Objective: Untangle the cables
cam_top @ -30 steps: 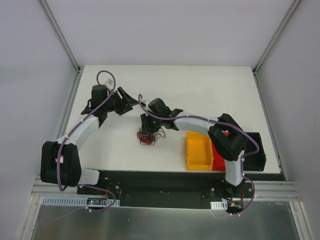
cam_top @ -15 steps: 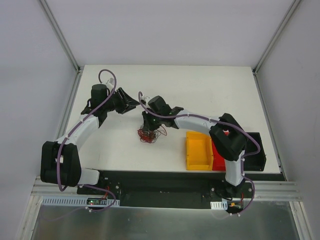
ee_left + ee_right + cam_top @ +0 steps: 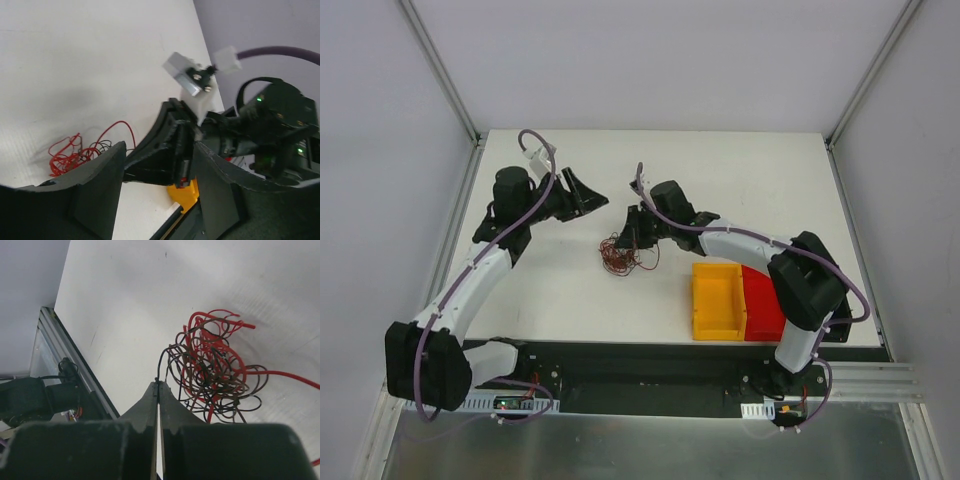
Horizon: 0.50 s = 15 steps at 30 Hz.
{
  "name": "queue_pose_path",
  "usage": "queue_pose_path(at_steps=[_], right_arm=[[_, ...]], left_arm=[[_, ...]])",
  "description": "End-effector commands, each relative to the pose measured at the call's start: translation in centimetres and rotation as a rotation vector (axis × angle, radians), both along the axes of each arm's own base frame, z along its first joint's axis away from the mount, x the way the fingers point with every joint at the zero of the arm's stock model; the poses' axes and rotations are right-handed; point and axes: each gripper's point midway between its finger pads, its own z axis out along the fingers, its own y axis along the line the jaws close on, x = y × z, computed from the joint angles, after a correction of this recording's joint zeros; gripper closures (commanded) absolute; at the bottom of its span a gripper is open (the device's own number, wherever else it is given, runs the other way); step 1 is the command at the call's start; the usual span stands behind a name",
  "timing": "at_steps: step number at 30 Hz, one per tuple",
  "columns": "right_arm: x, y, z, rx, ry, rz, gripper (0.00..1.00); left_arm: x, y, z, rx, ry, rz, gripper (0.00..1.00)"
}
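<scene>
Where the right end effector (image 3: 634, 229) reaches down over the middle of the counter (image 3: 750, 170), it is clenched, its fingertips (image 3: 148, 402) pressed flat against each other with no gap between them. One thin dark strand of the cables (image 3: 212, 365) is pinched at the very tip, and from there it curves up and over into the rest of the bundle. The bundle itself is a small scribbly knot of bright red, brownish and black wires lying on the counter just ahead of the clenched tips and a little to their right in the wrist view; a single red wire trails away from the knot toward the frame's right edge. From above, the knot sits just beyond the tip, on the side toward the arm bases.

The left end effector (image 3: 588, 193) is released: its two fingers stand apart with nothing between them (in its own view the right end effector only shows through the gap, farther off). The knot lies ahead of it, off toward its left finger, and apart from it. This end effector is raised well off the counter.

Behind the right end effector, along its own forearm, a yellow bin (image 3: 717, 300) and a red bin (image 3: 767, 310) stand side by side, touching
</scene>
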Motion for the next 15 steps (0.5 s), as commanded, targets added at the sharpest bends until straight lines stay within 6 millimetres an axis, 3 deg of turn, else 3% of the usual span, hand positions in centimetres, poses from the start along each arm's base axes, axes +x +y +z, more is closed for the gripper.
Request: queue_pose_path(at_steps=[1,5,7,11,15], right_arm=[[-1.3,1.3,4.1,0.163,0.005,0.037,0.99],[-0.9,0.9,5.6,0.192,-0.017,0.034,0.99],[-1.0,0.9,6.5,0.223,-0.014,0.037,1.0],[-1.9,1.2,7.7,0.307,0.015,0.05,0.99],[-2.6,1.3,8.9,0.356,0.036,0.059,0.99]], left_arm=[[-2.4,-0.2,1.0,0.012,-0.075,-0.015,0.41],[-4.6,1.0,-4.3,0.04,0.01,0.066,0.27],[-5.3,0.6,-7.0,0.024,0.061,0.066,0.23],[-6.3,-1.5,-8.8,-0.026,0.098,-0.016,0.14],[-6.8,-3.2,-11.5,-0.018,0.189,-0.043,0.15]])
